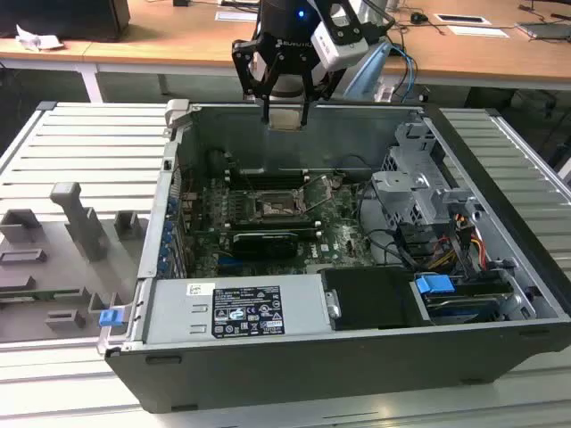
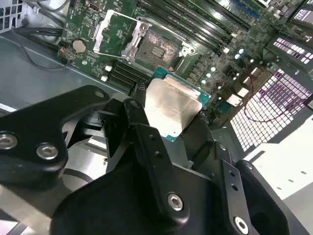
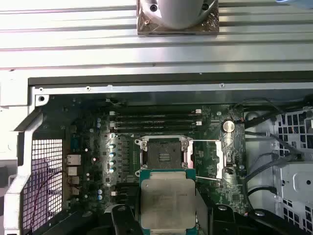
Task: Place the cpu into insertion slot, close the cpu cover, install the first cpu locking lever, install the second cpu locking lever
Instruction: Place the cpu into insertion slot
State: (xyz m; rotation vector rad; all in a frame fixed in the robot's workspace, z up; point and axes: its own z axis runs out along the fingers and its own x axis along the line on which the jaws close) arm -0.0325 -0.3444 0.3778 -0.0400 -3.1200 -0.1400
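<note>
Silvery cpu (image 1: 285, 117) clamped in the claw (image 1: 285, 121), hanging above the case (image 1: 268, 366); slot (image 3: 164, 154) on the green board (image 3: 93, 142) lies uncovered, cover (image 3: 211, 161) tilted open just beside it.

Bright, even room light from overhead fills the exterior view: the ribbed grey counter (image 1: 53, 143) looks pale and washed, while the open computer case (image 1: 357, 134) holds its floor in soft shade. In the second wrist view the cpu (image 2: 173, 107) carries a dull white sheen, and the black pincer (image 2: 171, 111) links nearest the lens are dark and soft. In the first wrist view the counter's slats glare white above the dimmer motherboard (image 3: 98, 132)
</note>
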